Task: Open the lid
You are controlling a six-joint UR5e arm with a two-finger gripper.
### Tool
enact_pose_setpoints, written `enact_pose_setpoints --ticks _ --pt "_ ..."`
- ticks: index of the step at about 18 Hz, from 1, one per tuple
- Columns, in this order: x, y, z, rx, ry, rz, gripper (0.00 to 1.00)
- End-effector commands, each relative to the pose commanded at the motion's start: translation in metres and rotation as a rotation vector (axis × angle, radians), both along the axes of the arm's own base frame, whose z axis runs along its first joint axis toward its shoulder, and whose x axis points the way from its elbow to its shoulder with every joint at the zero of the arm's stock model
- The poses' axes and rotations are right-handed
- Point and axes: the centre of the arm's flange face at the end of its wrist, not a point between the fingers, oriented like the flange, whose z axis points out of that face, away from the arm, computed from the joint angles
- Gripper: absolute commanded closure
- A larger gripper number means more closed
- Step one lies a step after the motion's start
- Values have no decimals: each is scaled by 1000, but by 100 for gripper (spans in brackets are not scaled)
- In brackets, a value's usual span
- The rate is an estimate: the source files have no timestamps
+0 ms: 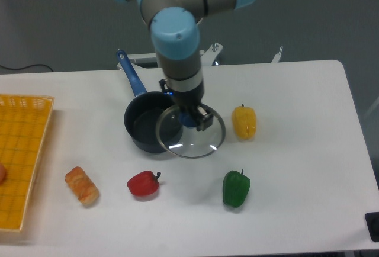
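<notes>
Tool (194, 116) clamped on the blue knob of the lid (190, 131), apparently carrying it clear of the table (296, 150), though the height is hard to judge. Lid overlaps the right rim of the saucepan (145, 128), mostly off it, toward the yellow pepper (244, 122). Red pepper (143, 183), green pepper (236, 188) and bread piece (82, 185) lie nearer the front edge; orange basket (21, 156) at left

The lid (190, 131), a clear glass disc with a thin metal rim, hangs roughly level above the worktop's middle, its blue knob largely hidden.
</notes>
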Motion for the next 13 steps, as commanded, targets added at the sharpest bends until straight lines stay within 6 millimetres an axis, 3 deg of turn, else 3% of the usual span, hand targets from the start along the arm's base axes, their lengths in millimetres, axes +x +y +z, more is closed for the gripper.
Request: enact_pose_setpoints --ticks 9,13 --pt "-42 -29 -18 -28 -22 22 56" --pt "-54 -29 -30 -39 -35 33 56"
